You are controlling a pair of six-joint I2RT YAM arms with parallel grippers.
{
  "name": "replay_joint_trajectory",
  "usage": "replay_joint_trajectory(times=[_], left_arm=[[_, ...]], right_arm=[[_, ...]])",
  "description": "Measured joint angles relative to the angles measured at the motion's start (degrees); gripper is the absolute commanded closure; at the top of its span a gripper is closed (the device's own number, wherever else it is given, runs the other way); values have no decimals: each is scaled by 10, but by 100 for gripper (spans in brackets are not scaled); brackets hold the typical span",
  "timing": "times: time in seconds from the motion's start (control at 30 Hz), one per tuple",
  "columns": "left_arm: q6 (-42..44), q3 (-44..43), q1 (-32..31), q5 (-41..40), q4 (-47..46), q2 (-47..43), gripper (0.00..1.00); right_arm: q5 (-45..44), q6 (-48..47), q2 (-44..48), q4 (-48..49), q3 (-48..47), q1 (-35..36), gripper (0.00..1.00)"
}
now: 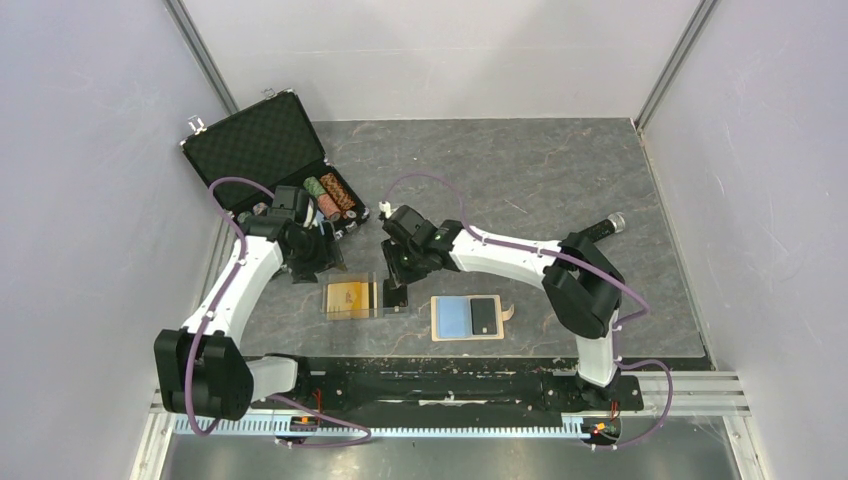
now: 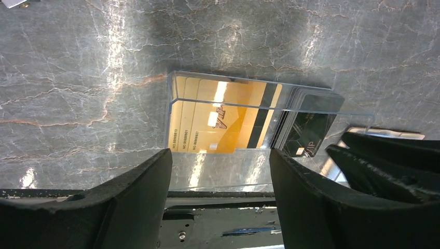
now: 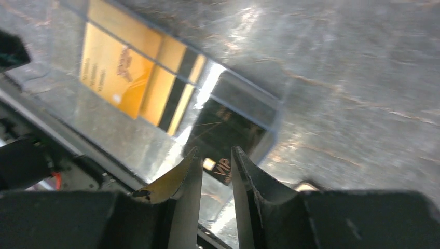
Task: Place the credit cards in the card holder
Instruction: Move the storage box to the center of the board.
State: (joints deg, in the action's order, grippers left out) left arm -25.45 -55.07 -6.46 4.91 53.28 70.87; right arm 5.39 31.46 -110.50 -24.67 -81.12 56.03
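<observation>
1. Table (image 1: 560,180): grey marbled top.
2. Clear box (image 2: 172,98): lies flat toward the front left of the table. The gold cards (image 2: 223,116) are inside it; the black cards (image 2: 306,127) lie inside its right part as a fanned stack.
3. Card holder (image 1: 452,318): lies open and flat, to the right of the clear box and apart from it. The blue lining faces up, with a dark rectangle (image 1: 484,316) on its right half (too small to tell what it is).
4. Left hand (image 2: 219,158): jaws spread wide, nothing between them, poised at the long side of the clear box.
5. Right hand (image 3: 215,153): jaws parted by a narrow gap, nothing pinched, tips at the end of the black cards. Contact cannot be told.
6. Chip case (image 1: 262,145): stands open at the far left.
</observation>
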Motion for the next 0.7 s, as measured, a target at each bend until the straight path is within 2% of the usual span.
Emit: replay_joint_trajectory(times=[0.27, 0.43, 0.6, 0.7], left_arm=[[0, 0, 0, 2, -2, 9, 24], [0, 0, 0, 3, -3, 9, 24], [0, 0, 0, 10, -3, 12, 24], [0, 0, 0, 13, -3, 16, 24]], right_arm=[[-122, -45, -4, -97, -56, -6, 70], [-152, -64, -10, -122, -61, -20, 70], [-160, -79, -10, -131, -63, -28, 59], [-157, -83, -10, -132, -62, -30, 47]])
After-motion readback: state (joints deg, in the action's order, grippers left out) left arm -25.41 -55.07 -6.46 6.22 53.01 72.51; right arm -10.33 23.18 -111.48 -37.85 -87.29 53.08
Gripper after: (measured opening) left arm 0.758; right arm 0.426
